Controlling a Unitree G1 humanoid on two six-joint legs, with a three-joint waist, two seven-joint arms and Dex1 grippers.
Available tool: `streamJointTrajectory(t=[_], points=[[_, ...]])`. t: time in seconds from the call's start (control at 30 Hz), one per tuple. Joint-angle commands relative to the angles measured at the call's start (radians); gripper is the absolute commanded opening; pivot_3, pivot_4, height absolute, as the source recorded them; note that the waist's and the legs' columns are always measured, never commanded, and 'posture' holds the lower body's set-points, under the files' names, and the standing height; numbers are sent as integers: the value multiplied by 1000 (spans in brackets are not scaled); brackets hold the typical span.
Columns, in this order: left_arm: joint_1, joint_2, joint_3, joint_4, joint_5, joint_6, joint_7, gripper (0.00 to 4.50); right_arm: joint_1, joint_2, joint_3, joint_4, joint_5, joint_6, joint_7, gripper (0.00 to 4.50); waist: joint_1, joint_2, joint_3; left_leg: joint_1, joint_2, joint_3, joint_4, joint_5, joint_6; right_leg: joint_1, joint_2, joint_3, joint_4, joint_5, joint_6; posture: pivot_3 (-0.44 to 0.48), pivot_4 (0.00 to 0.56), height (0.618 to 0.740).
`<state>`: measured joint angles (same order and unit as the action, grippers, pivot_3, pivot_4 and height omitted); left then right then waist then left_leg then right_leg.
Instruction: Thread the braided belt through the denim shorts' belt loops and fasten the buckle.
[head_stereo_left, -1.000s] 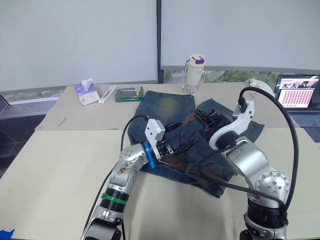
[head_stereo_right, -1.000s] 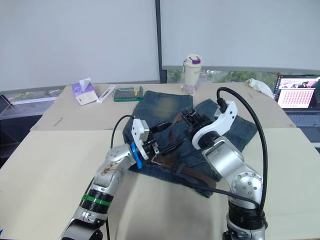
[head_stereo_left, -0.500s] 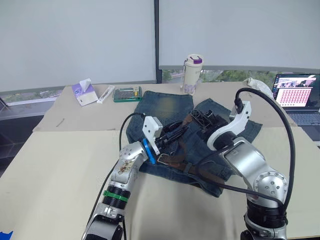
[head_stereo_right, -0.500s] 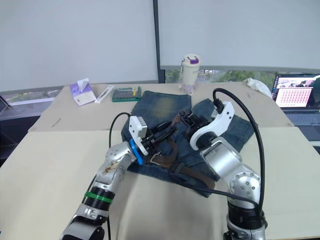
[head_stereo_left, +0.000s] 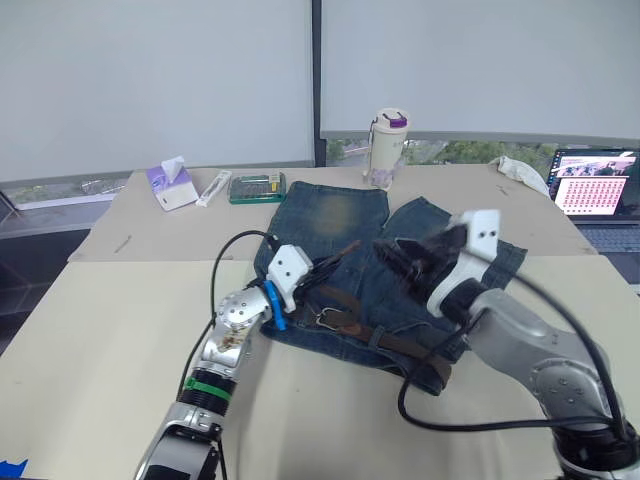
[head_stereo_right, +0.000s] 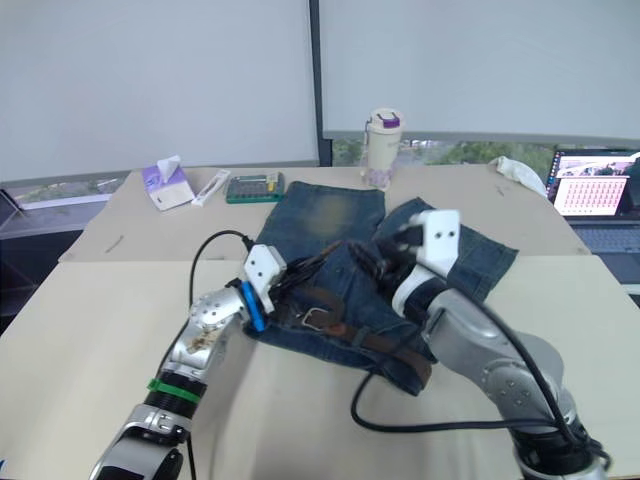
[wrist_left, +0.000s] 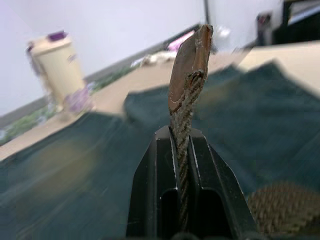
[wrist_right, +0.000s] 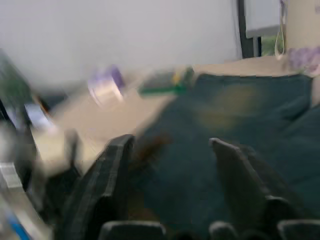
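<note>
The denim shorts (head_stereo_left: 340, 215) lie spread out on the table with the waistband toward me. The braided belt (head_stereo_left: 392, 341) runs brown along that waistband, and its silver buckle (head_stereo_left: 328, 318) lies on the denim near the left side. My left gripper (wrist_left: 182, 136) is shut on the belt's free tip, which sticks up between the fingers; it hovers over the shorts' left part (head_stereo_left: 326, 268). My right gripper (wrist_right: 170, 150) is open with nothing between its fingers, above the middle of the shorts (head_stereo_left: 402, 262). I cannot make out the belt loops.
A cream tumbler with a purple lid (head_stereo_left: 388, 148) stands behind the shorts. A tissue pack (head_stereo_left: 172, 186), a white tube (head_stereo_left: 214, 187) and a green box (head_stereo_left: 258, 187) lie at the back left. A laptop (head_stereo_left: 598, 183) and a white cloth (head_stereo_left: 520, 170) are at the back right.
My left gripper has shut on the belt's tip and drawn back to the left. My right gripper has opened and turned.
</note>
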<state>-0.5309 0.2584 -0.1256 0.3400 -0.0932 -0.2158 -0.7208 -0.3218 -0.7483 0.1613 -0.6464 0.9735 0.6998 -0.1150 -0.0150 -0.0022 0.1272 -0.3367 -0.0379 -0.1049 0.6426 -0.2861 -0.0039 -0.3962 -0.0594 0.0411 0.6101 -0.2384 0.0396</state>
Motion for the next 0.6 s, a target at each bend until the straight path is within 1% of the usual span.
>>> streamJointTrajectory(t=[0.03,0.1,0.2,0.33,0.53,0.6], points=[[-52,86,12,66,56,-97,-19,0,9,-107,152,-47,-251,-16,208,3124,-2,-1,0,0,0,0,0,0,0,0,0,0,0,0,0,0,150,740],[-80,133,3,103,89,-145,-25,0,12,-97,205,-24,-332,-14,238,3124,-4,-2,1,0,1,0,0,0,0,-1,1,0,0,0,0,0,150,740],[-116,179,0,138,149,-179,25,0,18,-62,269,-4,-433,8,270,3124,2,-3,2,0,1,-1,0,0,-1,-2,0,0,1,0,0,0,150,740],[-141,221,-26,174,235,-222,62,0,14,7,272,25,-522,39,272,3124,6,-4,2,0,1,-3,0,0,-1,-2,-2,0,0,4,-6,0,150,740],[-153,260,-78,175,304,-256,41,0,8,40,299,64,-656,98,314,3124,5,-4,2,-1,0,-3,0,1,-1,-4,-2,1,1,4,-6,0,150,740],[-161,285,-113,177,349,-301,28,0,4,50,309,77,-694,107,333,3124,3,-4,2,-1,0,-3,0,1,-1,-5,-1,1,2,4,-6,0,150,740]])
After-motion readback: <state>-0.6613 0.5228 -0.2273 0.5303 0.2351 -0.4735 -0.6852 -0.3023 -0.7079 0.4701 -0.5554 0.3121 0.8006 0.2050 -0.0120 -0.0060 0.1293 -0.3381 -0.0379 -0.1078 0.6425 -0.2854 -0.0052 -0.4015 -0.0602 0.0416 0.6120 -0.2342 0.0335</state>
